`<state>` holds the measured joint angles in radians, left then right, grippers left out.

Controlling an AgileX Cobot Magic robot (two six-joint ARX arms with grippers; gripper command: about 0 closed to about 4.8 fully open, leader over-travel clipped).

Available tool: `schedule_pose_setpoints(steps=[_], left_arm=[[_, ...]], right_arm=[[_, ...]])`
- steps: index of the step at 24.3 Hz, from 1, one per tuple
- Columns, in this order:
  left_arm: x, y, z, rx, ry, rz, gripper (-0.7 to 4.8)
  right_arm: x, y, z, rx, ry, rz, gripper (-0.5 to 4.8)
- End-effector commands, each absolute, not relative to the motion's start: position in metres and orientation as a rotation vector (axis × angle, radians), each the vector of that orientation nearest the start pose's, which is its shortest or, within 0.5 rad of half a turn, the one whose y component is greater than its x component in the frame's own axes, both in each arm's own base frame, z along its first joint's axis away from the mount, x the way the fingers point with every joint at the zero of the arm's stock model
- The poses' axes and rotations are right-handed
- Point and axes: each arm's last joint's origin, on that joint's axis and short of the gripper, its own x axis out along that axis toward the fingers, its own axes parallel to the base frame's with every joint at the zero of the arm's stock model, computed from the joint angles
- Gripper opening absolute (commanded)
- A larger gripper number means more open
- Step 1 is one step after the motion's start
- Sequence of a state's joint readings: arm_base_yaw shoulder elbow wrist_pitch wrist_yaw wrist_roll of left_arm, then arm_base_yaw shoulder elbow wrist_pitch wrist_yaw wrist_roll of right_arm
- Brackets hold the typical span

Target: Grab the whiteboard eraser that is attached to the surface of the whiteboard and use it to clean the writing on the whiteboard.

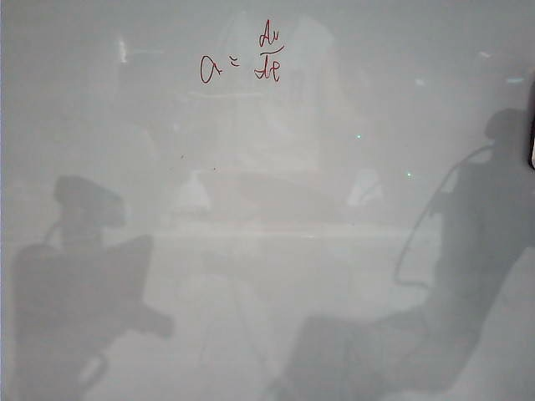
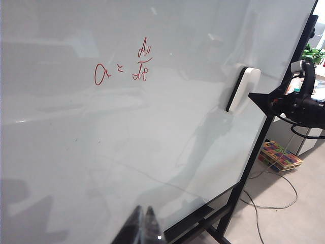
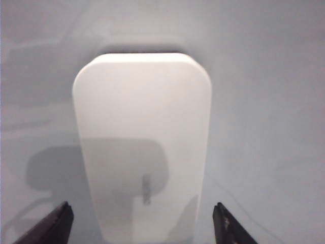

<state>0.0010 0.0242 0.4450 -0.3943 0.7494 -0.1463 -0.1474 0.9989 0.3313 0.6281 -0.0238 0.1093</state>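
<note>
The whiteboard (image 1: pixel 267 251) fills the exterior view, and the red writing (image 1: pixel 242 60) sits near its top middle. The writing (image 2: pixel 124 66) also shows in the left wrist view. The whiteboard eraser (image 2: pixel 244 89), white with a dark rim, clings to the board near its right edge. My right gripper (image 3: pixel 141 204) is open, its dark fingertips (image 3: pixel 56 223) standing either side of the eraser (image 3: pixel 142 137) with a gap on both sides. The right arm (image 2: pixel 304 104) reaches in level at the eraser. My left gripper (image 2: pixel 143 223) is shut, low before the board, far from both.
The board stands on a black frame (image 2: pixel 238 193). Cables (image 2: pixel 274 201) lie on the floor beside it, with a colourful box (image 2: pixel 280 154) and a plant (image 2: pixel 315 53) beyond. Shadows of both arms fall on the board (image 1: pixel 84 276). A dark sliver (image 1: pixel 532 142) shows at the exterior view's right edge.
</note>
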Motion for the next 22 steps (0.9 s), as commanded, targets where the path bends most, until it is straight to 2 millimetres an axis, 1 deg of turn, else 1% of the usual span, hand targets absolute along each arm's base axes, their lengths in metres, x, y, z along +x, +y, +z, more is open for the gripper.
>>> schedule_pose_setpoints(steps=[1,7,13,16,19,22], left_arm=[[0.044,-0.020,0.269,-0.118,0.018,-0.753,-0.05],[0.044,-0.020,0.269,-0.118,0.018,-0.754,-0.05],[0.044,-0.020,0.268,-0.111,0.016,-0.754,-0.05],[0.044,-0.020,0.268,-0.111,0.016,-0.754,-0.05],[0.044,-0.020,0.268,-0.111,0.016,-0.754,-0.05],[0.044,-0.020,0.268,-0.110,0.016,-0.753,-0.05]], right_arm=[[0.205,-0.029,0.223,0.111,-0.024,-0.166,3.78],[0.215,-0.027,0.219,0.112,-0.013,-0.146,3.78],[0.234,-0.022,0.223,0.112,-0.002,-0.120,3.77],[0.235,-0.017,0.225,0.112,-0.005,-0.122,3.57],[0.235,-0.014,0.225,0.112,-0.004,-0.115,3.05],[0.235,-0.013,0.224,0.112,0.007,-0.109,3.04]])
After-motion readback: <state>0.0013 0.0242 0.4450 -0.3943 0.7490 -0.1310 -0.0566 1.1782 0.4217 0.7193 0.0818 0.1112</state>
